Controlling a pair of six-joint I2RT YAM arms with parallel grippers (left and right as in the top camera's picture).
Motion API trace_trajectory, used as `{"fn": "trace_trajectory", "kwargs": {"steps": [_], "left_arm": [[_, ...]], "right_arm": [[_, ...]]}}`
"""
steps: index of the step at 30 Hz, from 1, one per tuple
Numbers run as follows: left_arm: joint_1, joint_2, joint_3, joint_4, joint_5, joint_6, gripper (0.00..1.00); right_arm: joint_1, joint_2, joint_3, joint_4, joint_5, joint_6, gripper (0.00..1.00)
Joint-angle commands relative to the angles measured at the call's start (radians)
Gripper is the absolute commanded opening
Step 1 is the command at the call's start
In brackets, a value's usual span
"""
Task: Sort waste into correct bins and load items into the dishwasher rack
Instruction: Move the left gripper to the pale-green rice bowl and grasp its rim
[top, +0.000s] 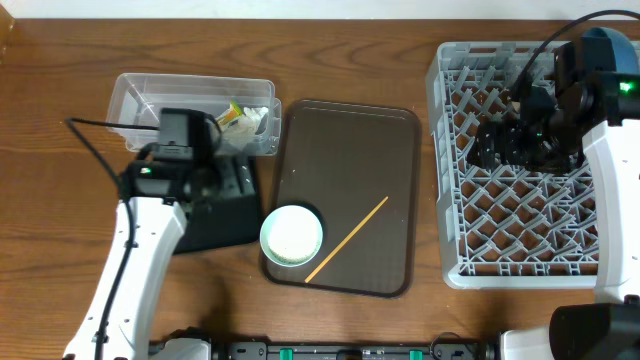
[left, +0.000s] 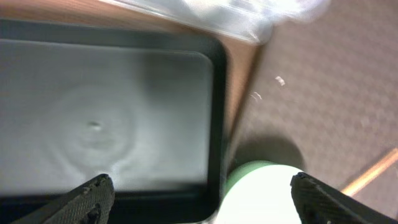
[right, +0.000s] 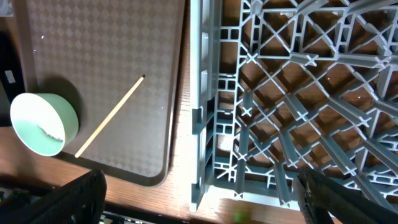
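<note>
The pale mint bowl (top: 291, 235) stands on the brown tray's front left corner and holds a layer of white rice; it also shows in the left wrist view (left: 261, 194) and the right wrist view (right: 38, 122). The thin wooden stick (top: 347, 240) lies slanted on the tray beside it. My left gripper (top: 228, 185) is open and empty over the black bin (top: 215, 222), near the bowl. My right gripper (top: 492, 145) is open and empty above the grey dishwasher rack (top: 520, 235). The clear tub (top: 135, 100) holds the snack wrapper (top: 233, 113) and white tissue (top: 257, 118). A blue dish shows partly behind my right arm, at the rack's back right corner.
The flat brown tray (top: 350, 150) lies between the bins and the rack, with a few stray rice grains (left: 280, 80) on it. The black bin's inside (left: 93, 118) looks bare. The right arm hides part of the rack. A cable trails left of the left arm.
</note>
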Motion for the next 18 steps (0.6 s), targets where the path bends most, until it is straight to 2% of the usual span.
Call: {"fn": "trace_trajectory", "kwargs": {"steps": [1, 9, 13, 18], "left_arm": [[-0.091, -0.003, 0.002, -0.029, 0.042, 0.02, 0.88], [-0.371, -0.002, 0.002, -0.072, 0.042, 0.019, 0.85], [-0.484, 0.017, 0.002, -0.058, 0.023, 0.018, 0.8], [-0.584, 0.084, 0.002, -0.034, -0.026, 0.015, 0.8]], "right_arm": [[0.008, -0.01, 0.002, -0.001, -0.011, 0.008, 0.96], [0.008, -0.01, 0.002, 0.0, -0.003, 0.008, 0.96], [0.008, -0.01, 0.002, -0.001, -0.003, 0.008, 0.96], [0.008, -0.01, 0.002, 0.0, -0.003, 0.008, 0.96]]}}
